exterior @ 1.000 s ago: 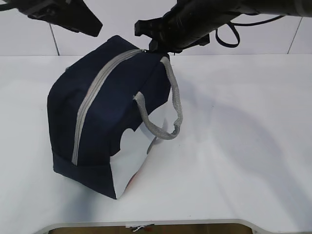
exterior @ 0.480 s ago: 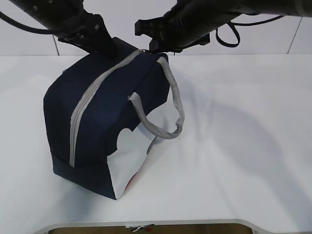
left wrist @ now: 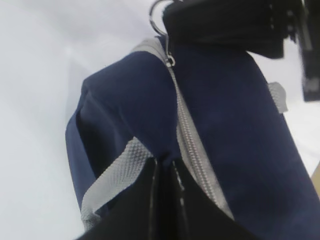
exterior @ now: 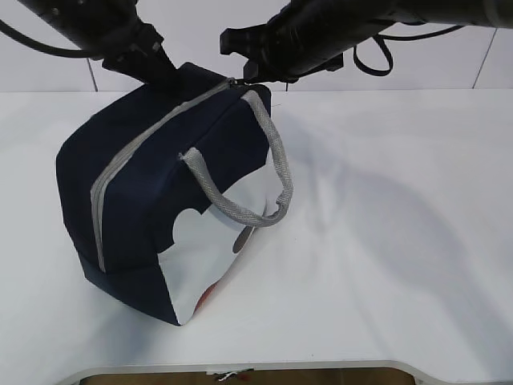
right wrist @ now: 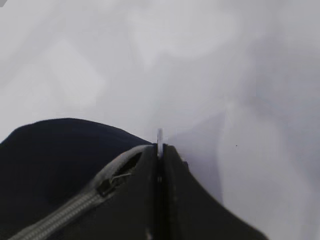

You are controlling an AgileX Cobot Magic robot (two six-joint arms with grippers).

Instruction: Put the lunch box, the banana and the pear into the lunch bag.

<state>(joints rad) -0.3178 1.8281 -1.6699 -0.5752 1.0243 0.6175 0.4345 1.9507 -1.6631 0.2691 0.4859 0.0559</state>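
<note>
Bag (exterior: 152,200) is sitting tilted on white table (exterior: 385,241), left of centre in ext. view, navy body w/ white panel (exterior: 210,257) facing front-right. Grey zipper (exterior: 132,156) is running along its upper face and is looking closed as far as visible. One grey handle (exterior: 248,188) is looping out over the panel. L gripper (left wrist: 165,200) is pressing its fingers together on bag fabric beside a grey strap (left wrist: 117,172), at the bag's far upper-left edge. R gripper (right wrist: 160,165) is pinching the ring pull (right wrist: 160,136) at the zipper's far end, jaws nearly closed on the thin metal ring. Box, banana & pear are not showing in any view.
</note>
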